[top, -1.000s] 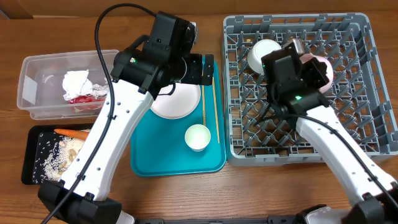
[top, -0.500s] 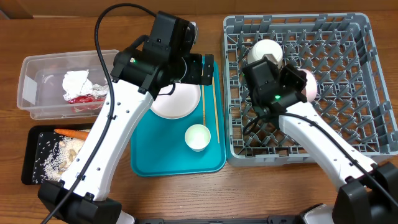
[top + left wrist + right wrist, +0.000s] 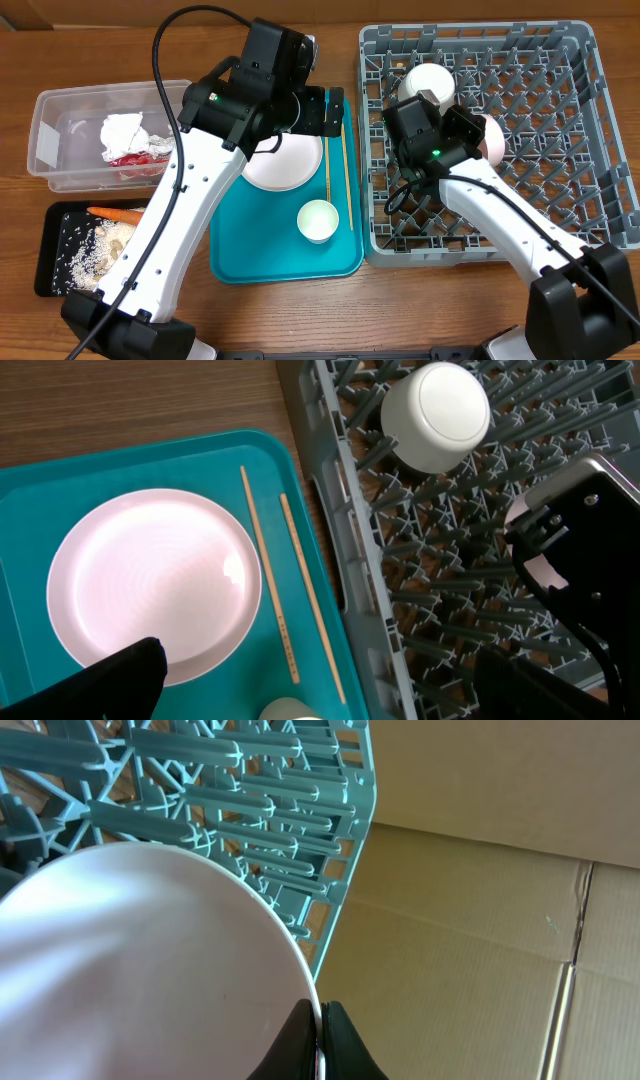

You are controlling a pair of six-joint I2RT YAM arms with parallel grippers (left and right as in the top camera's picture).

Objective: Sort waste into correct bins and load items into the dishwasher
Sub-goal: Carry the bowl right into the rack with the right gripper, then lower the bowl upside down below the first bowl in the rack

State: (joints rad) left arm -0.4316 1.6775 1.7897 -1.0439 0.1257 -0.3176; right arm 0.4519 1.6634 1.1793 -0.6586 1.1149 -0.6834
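My right gripper is shut on the rim of the pale pink bowl and holds it on edge over the grey dish rack. In the right wrist view the fingertips pinch the bowl above the rack's pegs. A white bowl lies upturned in the rack's back left. My left gripper is open and empty above the teal tray. On that tray lie a white plate, a small white cup and two chopsticks.
The teal tray sits left of the rack. The clear tub at the far left holds a white napkin and a red wrapper. The black tray holds a carrot and rice.
My right gripper has carried the pink bowl leftward over the rack, toward the upturned bowl. The left arm has not moved.
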